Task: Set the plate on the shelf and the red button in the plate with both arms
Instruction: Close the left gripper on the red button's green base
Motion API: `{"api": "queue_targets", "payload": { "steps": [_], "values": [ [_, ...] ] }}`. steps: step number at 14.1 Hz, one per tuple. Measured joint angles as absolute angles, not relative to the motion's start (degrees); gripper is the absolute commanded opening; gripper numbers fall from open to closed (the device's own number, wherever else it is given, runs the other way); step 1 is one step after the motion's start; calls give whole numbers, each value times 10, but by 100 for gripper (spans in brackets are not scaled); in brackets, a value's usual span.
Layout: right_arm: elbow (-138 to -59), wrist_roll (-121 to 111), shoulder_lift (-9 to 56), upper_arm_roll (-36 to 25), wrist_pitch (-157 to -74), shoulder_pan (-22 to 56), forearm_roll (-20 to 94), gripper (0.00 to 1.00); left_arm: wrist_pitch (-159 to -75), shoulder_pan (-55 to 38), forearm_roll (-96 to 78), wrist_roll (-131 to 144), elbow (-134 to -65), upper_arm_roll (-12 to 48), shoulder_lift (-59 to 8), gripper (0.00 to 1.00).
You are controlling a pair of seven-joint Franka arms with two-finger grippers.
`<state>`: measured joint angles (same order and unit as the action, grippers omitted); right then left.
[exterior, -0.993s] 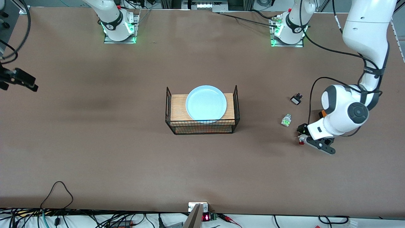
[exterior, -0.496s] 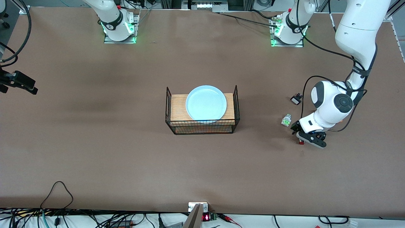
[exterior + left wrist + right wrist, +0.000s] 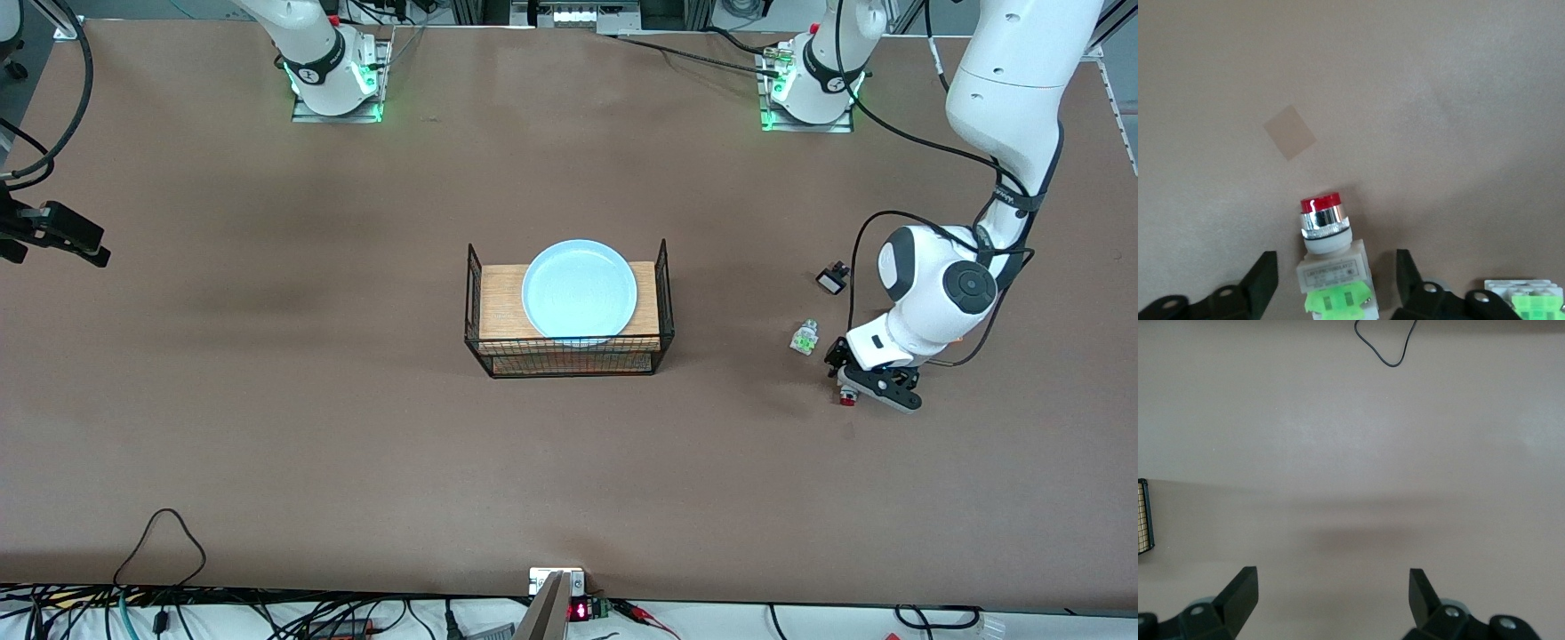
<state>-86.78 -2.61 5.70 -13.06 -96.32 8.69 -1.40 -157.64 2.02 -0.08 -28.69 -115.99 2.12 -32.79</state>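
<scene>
Closest to the front camera, I see my left gripper [image 3: 1335,280] low at the table [image 3: 356,427], toward the left arm's end. Its fingers [image 3: 1261,280] stand on both sides of the red button [image 3: 1330,257] with small gaps, not yet touching it. A similar white-green part [image 3: 804,339] lies just beside. Farther, the plate [image 3: 579,292] rests on a wooden board in the wire basket [image 3: 569,360]. My right gripper [image 3: 1331,600] waits spread wide, holding nothing, over bare table.

Right claw [image 3: 1331,587] spread wide over bare brown table [image 3: 1351,453], wire basket [image 3: 1143,517] corner, black cable loop [image 3: 1386,347]
</scene>
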Motion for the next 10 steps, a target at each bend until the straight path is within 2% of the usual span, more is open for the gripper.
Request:
{"api": "queue_targets", "payload": {
  "steps": [2, 4, 10],
  "values": [
    [-868, -26, 59, -131, -963, 84, -14, 100, -1600, 20, -1, -287, -1175, 21, -328, 36],
    [-868, -25, 62, -131, -963, 83, -14, 100, -1606, 20, -1, -287, -1179, 22, -326, 26],
    [-868, -25, 81, -130, -963, 83, -14, 100, -1596, 20, -1, -287, -1172, 22, -319, 23]
  ]
}}
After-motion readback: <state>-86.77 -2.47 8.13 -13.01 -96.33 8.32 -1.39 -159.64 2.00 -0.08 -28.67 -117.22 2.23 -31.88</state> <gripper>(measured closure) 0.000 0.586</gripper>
